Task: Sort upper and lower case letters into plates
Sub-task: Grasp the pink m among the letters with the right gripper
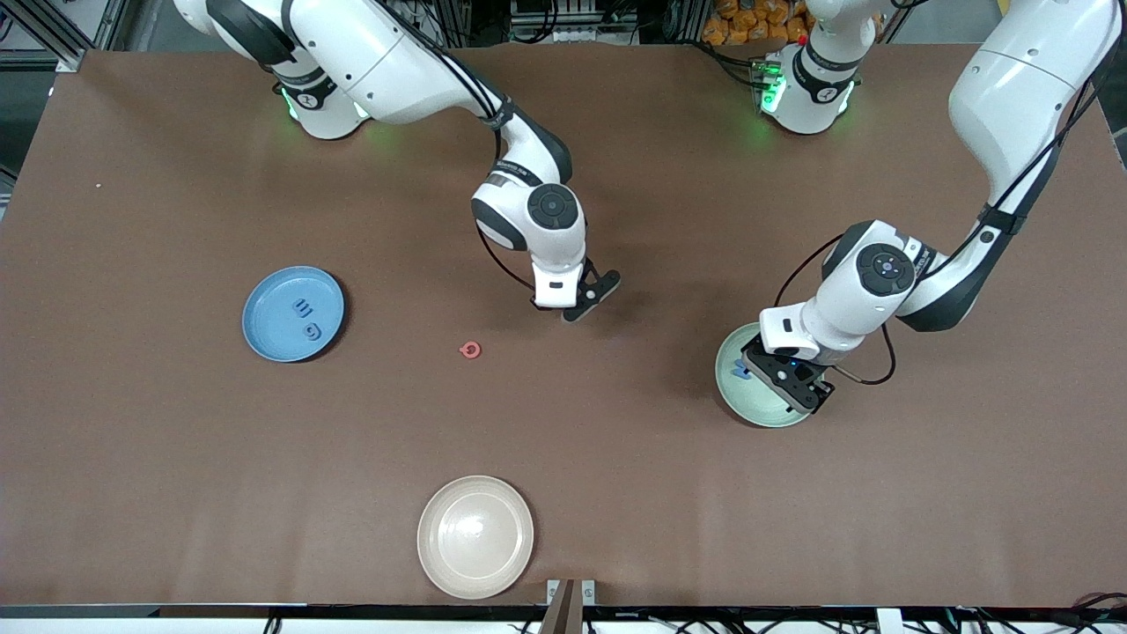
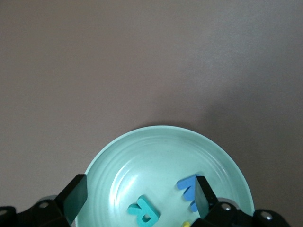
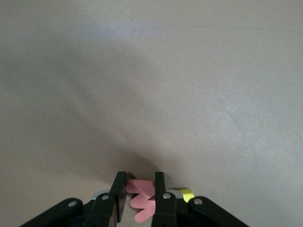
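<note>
My right gripper (image 1: 588,299) is low over the middle of the table, shut on a pink-red zigzag letter (image 3: 144,201) that sits between its fingers (image 3: 159,182). Another red letter (image 1: 470,350) lies on the table, nearer to the front camera than that gripper. The blue plate (image 1: 264,339), toward the right arm's end, holds two dark blue letters (image 1: 304,307). My left gripper (image 1: 788,380) hangs open over the pale green plate (image 1: 759,419), with nothing between its fingers. That plate (image 2: 142,151) holds a teal R (image 2: 144,212), a blue letter (image 2: 186,185) and a yellow bit (image 2: 186,223).
A cream-white plate (image 1: 475,537) with nothing in it sits near the front edge of the table. A small yellow piece (image 3: 186,194) shows beside one right finger; I cannot tell what it is. Brown tabletop surrounds everything.
</note>
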